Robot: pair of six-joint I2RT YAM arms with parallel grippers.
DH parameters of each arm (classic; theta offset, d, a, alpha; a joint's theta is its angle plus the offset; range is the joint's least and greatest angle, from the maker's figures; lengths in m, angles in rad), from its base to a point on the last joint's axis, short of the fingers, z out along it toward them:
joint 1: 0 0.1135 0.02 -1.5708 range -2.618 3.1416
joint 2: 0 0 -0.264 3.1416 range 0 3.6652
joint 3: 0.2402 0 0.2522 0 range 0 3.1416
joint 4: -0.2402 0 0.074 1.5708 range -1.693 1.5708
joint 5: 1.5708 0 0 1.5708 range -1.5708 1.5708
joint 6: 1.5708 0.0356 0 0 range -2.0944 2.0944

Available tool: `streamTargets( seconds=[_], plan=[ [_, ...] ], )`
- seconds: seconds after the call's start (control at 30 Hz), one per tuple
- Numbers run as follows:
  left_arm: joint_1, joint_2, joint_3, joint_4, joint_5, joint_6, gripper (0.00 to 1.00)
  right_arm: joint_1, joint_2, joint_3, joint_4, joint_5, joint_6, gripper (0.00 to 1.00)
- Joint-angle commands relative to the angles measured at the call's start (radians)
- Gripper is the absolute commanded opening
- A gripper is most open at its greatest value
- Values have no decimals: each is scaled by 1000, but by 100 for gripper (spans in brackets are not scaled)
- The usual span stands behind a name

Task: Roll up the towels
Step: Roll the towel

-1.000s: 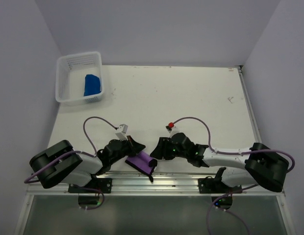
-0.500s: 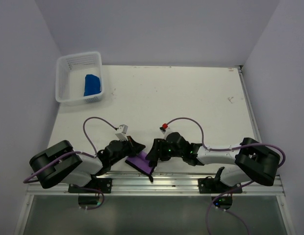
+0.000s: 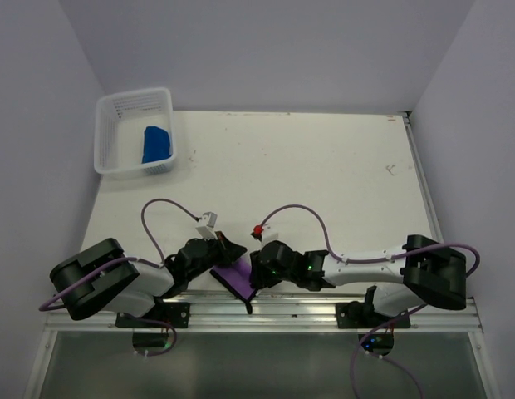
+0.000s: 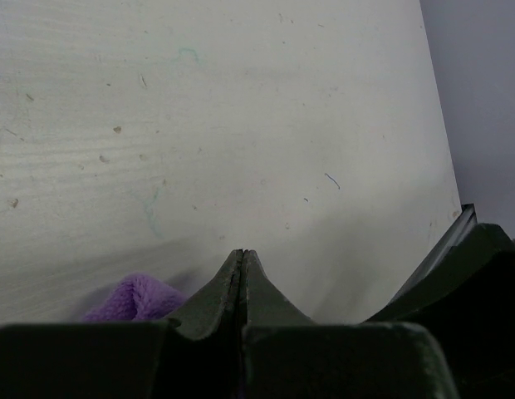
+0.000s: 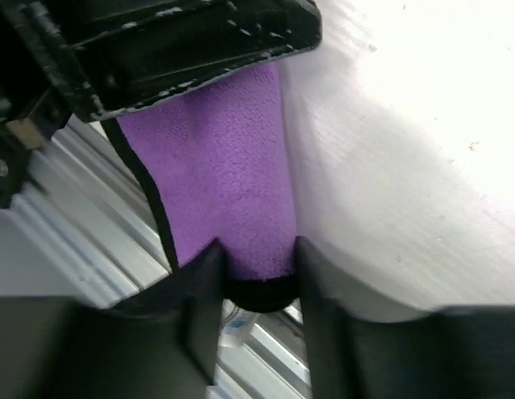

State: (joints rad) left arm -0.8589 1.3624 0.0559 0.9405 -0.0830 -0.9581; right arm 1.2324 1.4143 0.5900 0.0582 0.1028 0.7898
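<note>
The purple towel (image 3: 233, 278) lies partly rolled at the table's near edge, between my two grippers. In the right wrist view the purple towel (image 5: 224, 158) runs as a roll with a black hem, and my right gripper (image 5: 257, 246) has closed on its near end, a finger touching each side. My left gripper (image 3: 223, 253) rests on the towel's far end, seen as a black block (image 5: 191, 41). In its own view the left gripper (image 4: 243, 254) is shut, with a tuft of purple towel (image 4: 133, 301) beside it. The blue towel (image 3: 156, 144) lies in the basket.
A white mesh basket (image 3: 114, 106) stands at the back left corner of the table. An aluminium rail (image 3: 282, 312) runs along the near edge right under the towel, and the rail (image 5: 71, 220) shows close to my right fingers. Grey walls enclose the table.
My right gripper has moved left to the towel's end and its jaws have narrowed onto the roll. The left arm has not moved.
</note>
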Motion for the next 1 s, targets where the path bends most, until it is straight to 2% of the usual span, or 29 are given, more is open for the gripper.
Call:
streamTargets(
  seconds=[0.0, 0.07, 0.1, 0.17, 0.2, 0.47, 0.7, 0.97],
  plan=[
    [-3, -14, -134, -2, -24, 24, 0, 79, 15, 100, -173, 213, -87, 35],
    [-3, -14, -125, -9, -21, 25, 0, 145, 29, 152, -225, 288, -118, 24],
    [-3, -14, -120, -15, -15, 25, 0, 169, 44, 169, -244, 376, -127, 14],
    [-3, -17, -104, -29, -11, 24, 0, 231, 60, 221, -303, 455, -146, 3],
    [-3, -20, -99, -37, -5, 27, 0, 251, 75, 235, -319, 535, -153, 1],
    [-3, -42, 34, -146, 3, 64, 0, 391, 209, 338, -471, 834, -221, 0],
    [-3, -32, 131, -190, 9, 93, 0, 427, 294, 346, -468, 1012, -254, 0],
    [4, 7, 243, -233, 18, 131, 0, 429, 426, 366, -357, 1146, -397, 0]
  ],
)
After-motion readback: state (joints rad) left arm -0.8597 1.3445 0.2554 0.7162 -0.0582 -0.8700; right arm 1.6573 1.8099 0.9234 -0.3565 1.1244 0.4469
